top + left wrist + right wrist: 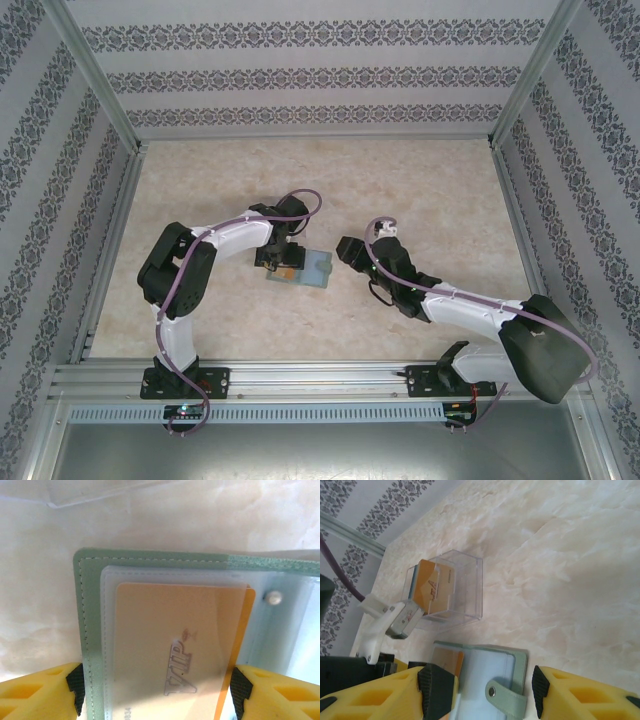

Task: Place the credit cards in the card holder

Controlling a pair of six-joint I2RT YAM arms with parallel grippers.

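The sage-green card holder [82, 610] lies open on the table [400, 180], its clear sleeves up. An orange credit card [160, 630] marked VIP sits mostly inside one sleeve, with a thin strip sticking out. My left gripper [157, 690] spans that leaf, one pad at the holder's outer edge and the other against the card's exposed edge. More orange credit cards [432, 587] stand in a clear box [465, 580]. My right gripper [490, 687] is open over the holder's [517, 670] snap-strap side, its far pad out past the edge.
The clear box stands just beyond the holder, next to the left wrist. In the top view both grippers meet at the holder [312, 268] mid-table. Patterned walls and metal rails [110, 230] close in the sides and back.
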